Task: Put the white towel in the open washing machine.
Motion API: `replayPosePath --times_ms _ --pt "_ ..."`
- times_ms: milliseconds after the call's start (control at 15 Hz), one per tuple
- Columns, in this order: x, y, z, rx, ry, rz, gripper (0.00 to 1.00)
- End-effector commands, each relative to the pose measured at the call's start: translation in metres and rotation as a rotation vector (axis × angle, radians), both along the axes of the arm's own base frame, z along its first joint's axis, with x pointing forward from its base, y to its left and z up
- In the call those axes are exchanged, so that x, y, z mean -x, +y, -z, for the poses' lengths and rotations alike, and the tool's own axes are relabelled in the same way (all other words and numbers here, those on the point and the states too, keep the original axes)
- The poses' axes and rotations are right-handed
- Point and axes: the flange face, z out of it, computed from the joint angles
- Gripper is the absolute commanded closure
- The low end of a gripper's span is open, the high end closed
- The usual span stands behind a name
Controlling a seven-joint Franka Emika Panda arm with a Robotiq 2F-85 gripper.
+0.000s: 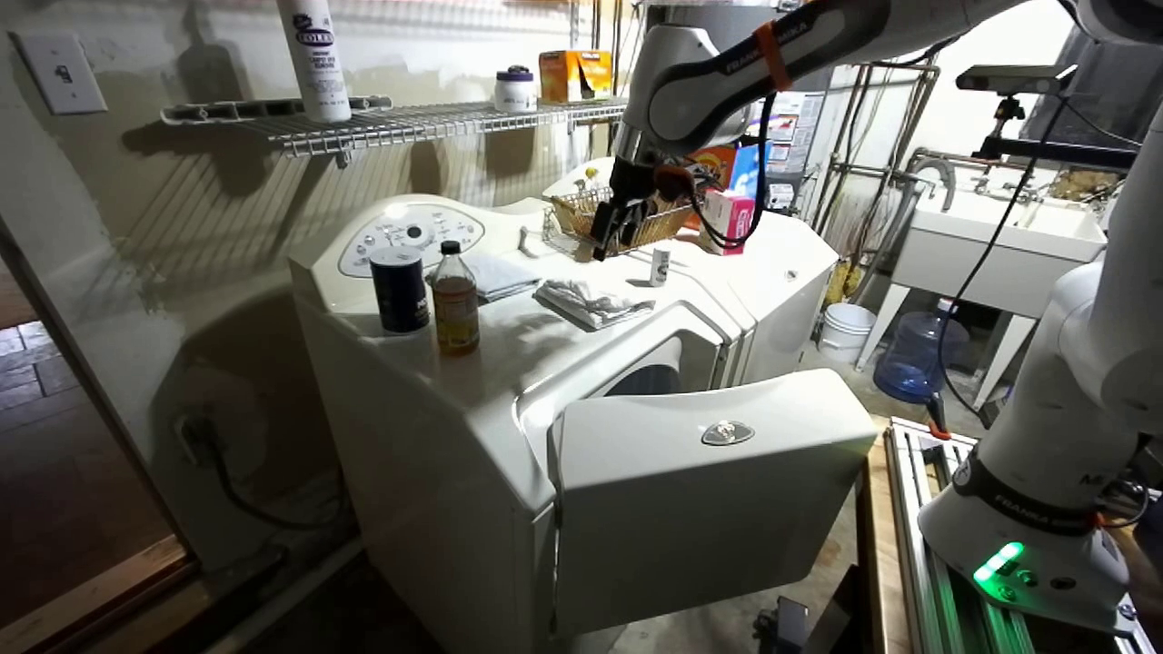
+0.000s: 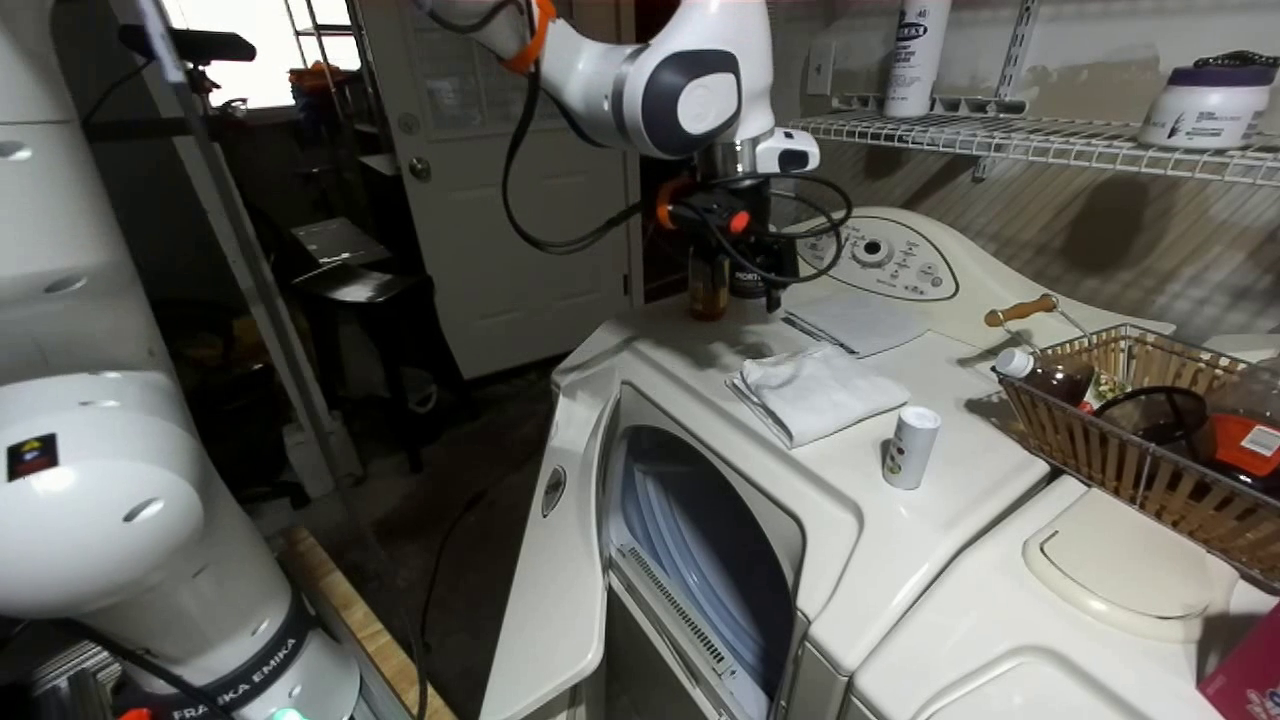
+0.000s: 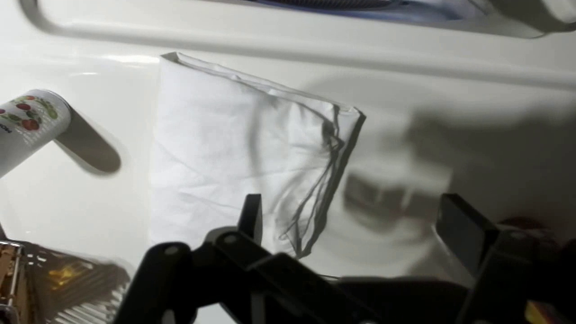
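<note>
Wire shelving runs along the wall, bearing a tall white bottle, a white tub with a purple lid and an orange box; what these hold cannot be seen. Below stands the white washing machine, its door swung out and blue-grey ridges showing inside the drum.

On the machine's top lies the white towel, folded, near the drum's opening, a small white can just beside it. Towards the control panel, a capped bottle with amber liquid inside stands just beside a dark canister. The gripper hangs above the machine's top, its fingers wide apart; in the wrist view one overlaps the towel.

Slatted and wire-rimmed, a basket holds a white-capped bottle of dark liquid and another bottle, orange low down. Near the sink are a white bucket and a blue water jug; I cannot tell whether either holds anything.
</note>
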Motion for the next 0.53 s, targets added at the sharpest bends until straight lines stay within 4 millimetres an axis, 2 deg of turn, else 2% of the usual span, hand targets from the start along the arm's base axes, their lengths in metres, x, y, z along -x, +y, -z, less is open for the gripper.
replayPosePath --times_ms 0,200,467 --pt "-0.036 -0.036 0.025 0.011 0.016 0.048 0.00" --pt "-0.048 -0.054 0.052 0.006 0.040 0.064 0.00" --pt "-0.058 -0.056 0.091 -0.033 0.070 0.069 0.00"
